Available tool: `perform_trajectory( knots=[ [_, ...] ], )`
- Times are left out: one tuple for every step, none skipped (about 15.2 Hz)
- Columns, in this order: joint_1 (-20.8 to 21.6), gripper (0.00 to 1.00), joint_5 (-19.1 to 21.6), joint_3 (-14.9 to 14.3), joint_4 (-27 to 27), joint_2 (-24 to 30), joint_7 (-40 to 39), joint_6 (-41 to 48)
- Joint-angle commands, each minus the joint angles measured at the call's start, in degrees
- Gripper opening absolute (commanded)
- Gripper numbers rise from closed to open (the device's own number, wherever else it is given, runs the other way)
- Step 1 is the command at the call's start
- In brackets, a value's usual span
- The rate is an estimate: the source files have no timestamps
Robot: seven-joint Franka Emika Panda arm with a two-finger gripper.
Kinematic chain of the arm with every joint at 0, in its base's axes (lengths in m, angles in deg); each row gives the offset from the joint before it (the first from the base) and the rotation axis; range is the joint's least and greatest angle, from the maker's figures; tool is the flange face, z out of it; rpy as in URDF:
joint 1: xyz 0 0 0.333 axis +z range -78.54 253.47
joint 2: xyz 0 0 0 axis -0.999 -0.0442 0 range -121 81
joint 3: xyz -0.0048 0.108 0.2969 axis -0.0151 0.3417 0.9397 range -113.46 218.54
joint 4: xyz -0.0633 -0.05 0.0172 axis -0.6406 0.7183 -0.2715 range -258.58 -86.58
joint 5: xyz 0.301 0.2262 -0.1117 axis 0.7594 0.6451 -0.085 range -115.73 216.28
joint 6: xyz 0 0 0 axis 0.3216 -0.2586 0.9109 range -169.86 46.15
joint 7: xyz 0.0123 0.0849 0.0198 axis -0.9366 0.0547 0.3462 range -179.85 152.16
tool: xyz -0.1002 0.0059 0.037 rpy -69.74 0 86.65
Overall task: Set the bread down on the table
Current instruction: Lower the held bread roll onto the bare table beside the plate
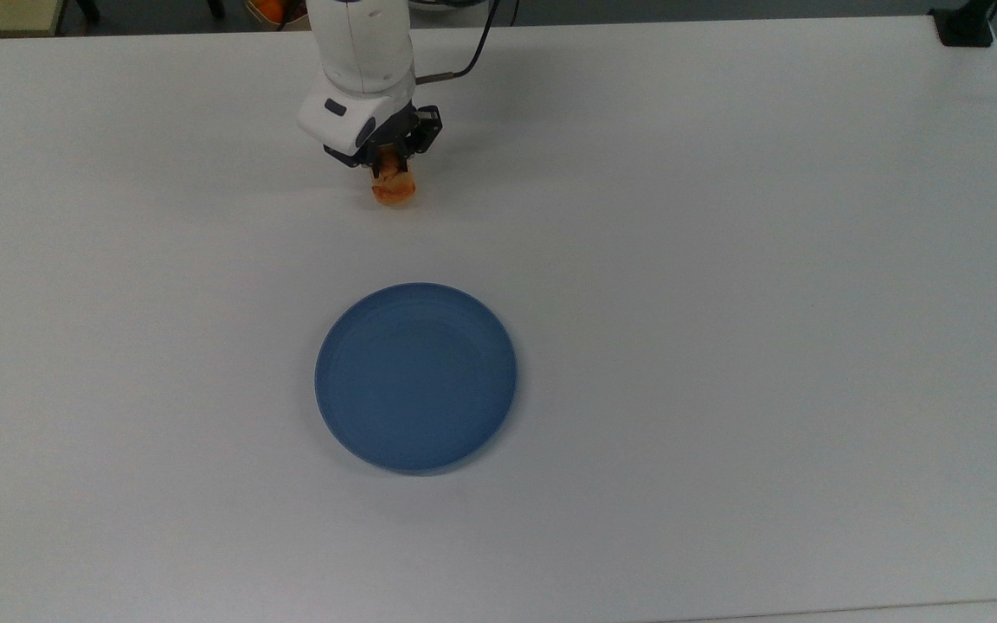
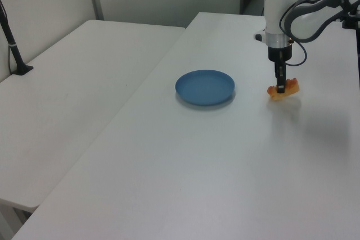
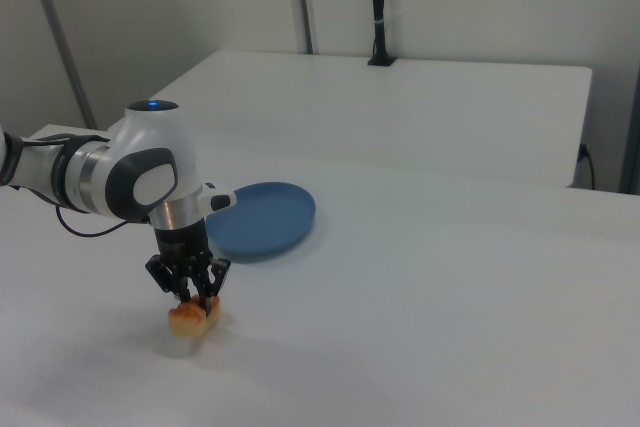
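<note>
hand: clamped on bread, upper centre-left of top view | bread: seemingly touching counter | blue plate: centre, well apart

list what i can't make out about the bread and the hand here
- Top view: the hand covers the bread's upper part.
- Left view, right view: whether the bread touches the table or hangs just above it.
- Right view: the arm runs off the right view's left edge.
</note>
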Motion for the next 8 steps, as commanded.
perform_trajectory(
  knots=[
    [0.47, 0.43, 1.06, 0.07, -0.87, 0.37, 1.35, -1.05],
    [0.46, 0.47, 1.06, 0.07, -0.87, 0.37, 1.43, -0.79],
    [0.46, 0.57, 1.14, -0.01, -0.87, 0.37, 1.52, -0.7],
    [0.46, 0.68, 1.14, 0.07, -0.87, 0.45, 2.39, -0.44],
    [0.46, 0.7, 1.14, 0.07, -0.7, 0.45, 3.45, 0.18],
    [0.46, 0.75, 1.14, -0.01, -0.7, 0.63, 3.8, 0.44],
    [0.46, 0.76, 1.14, 0.07, -0.7, 0.72, 3.9, 0.53],
    [0.38, 0.78, 1.14, 0.07, -0.61, 0.8, 3.9, 0.71]
  ],
)
